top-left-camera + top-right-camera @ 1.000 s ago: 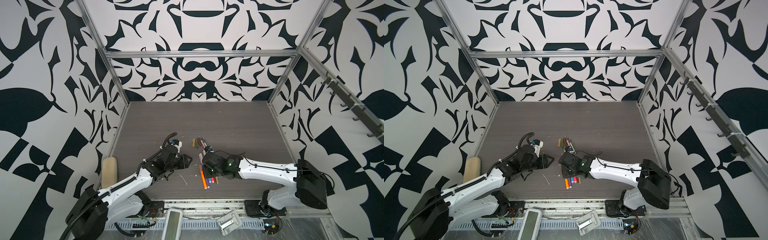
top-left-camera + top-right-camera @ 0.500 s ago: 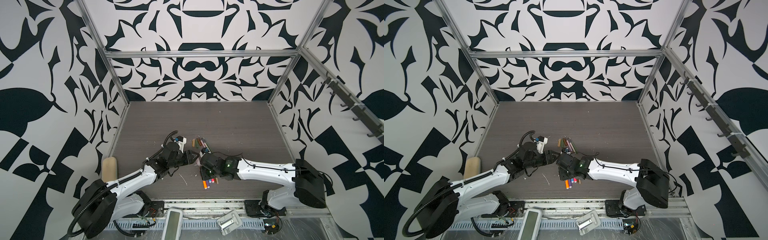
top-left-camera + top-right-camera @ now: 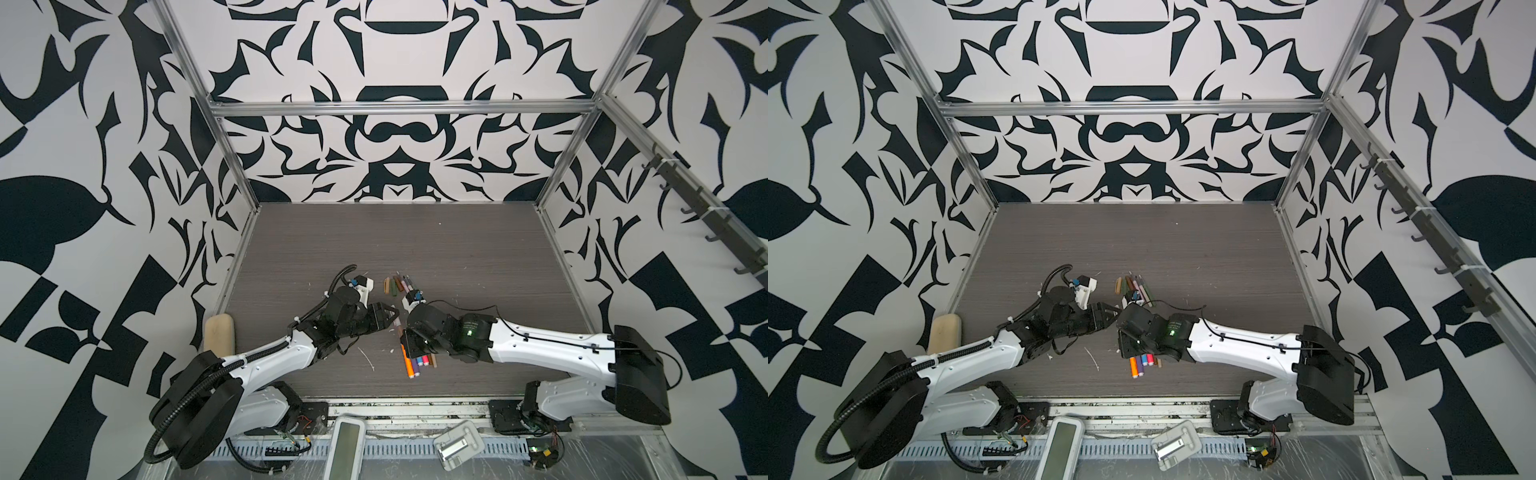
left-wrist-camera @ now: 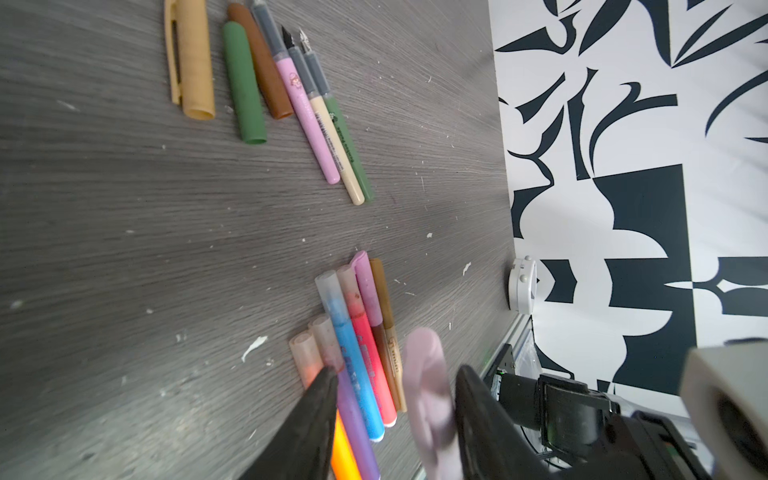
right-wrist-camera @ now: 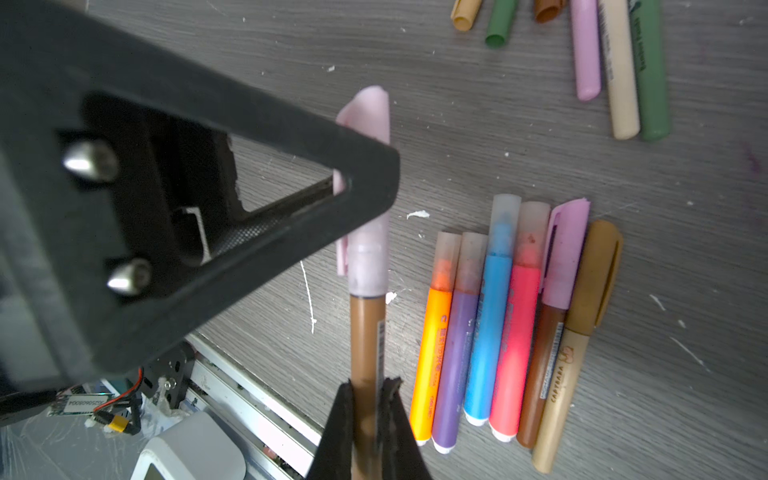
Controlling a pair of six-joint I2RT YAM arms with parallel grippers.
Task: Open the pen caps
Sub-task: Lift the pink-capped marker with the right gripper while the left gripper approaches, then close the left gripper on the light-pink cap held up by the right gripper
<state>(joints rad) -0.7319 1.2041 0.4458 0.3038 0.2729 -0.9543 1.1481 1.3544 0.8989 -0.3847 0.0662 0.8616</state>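
— One question: where's the pink cap (image 5: 369, 245)?
— On the brown pen (image 5: 365, 332) your right fingers (image 5: 341, 419) pinch; your left fingers (image 4: 307, 415) sit spread around it, over the worktop (image 5: 498, 158).

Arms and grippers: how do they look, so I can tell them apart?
Both arms have white shells with black joints. The left arm carries a black corrugated hose; the right arm a thin black cable and a green light. The left gripper and right gripper have matte black fingers, the left's an open triangle.
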